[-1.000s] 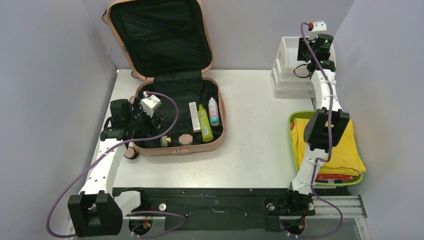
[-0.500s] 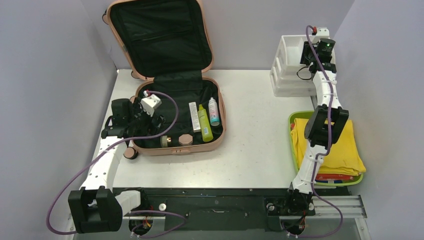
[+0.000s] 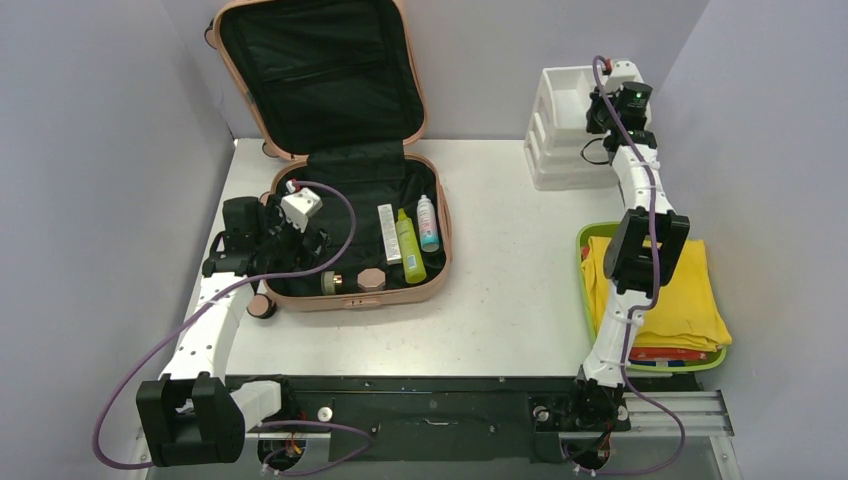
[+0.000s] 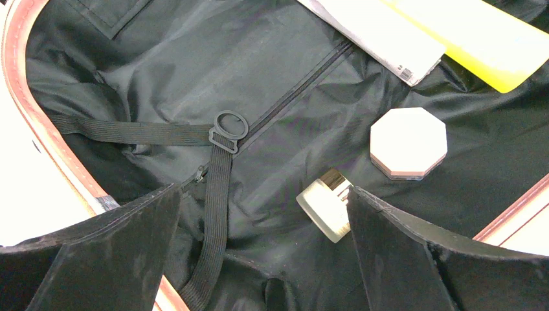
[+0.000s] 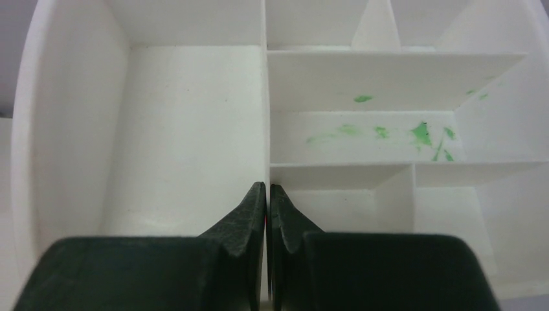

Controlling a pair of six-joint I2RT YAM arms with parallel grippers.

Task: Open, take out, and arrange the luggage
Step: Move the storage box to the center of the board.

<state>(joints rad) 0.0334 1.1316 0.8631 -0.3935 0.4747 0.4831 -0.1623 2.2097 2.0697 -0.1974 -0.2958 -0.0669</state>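
**Now: the case lies open, and the organizer is pinched by a divider**

The small salmon-pink hard-shell luggage (image 3: 350, 300) lies at the far left of the white tabletop (image 3: 500, 260). Its lid is propped upright against the back wall, so the black-lined base faces up and its contents can be reached from above. The left gripper (image 4: 263, 189) hangs inside the left half of that base with its jaws spread wide, one fingertip just beside a small glass jar (image 4: 327, 207) with a gold cap. That stance suits a drop onto the jar, with the pale pink octagonal compact (image 4: 408, 142) near it as the other candidate. A white tube (image 4: 382, 35), a yellow-green bottle (image 4: 479, 45) and a slim pale bottle (image 3: 428, 222) lie side by side in the right half, not yet removed.

At the far right corner, the right gripper (image 5: 267, 191) is clamped tight on a thin inner partition of the white compartmented plastic organizer (image 5: 188, 129). This is probably because a divider gives a narrow edge by which to pull or reposition the box. Along the right edge, a lime-green tray (image 3: 585, 300) holds folded yellow cloth (image 3: 690, 300), apparently unpacked clothing.
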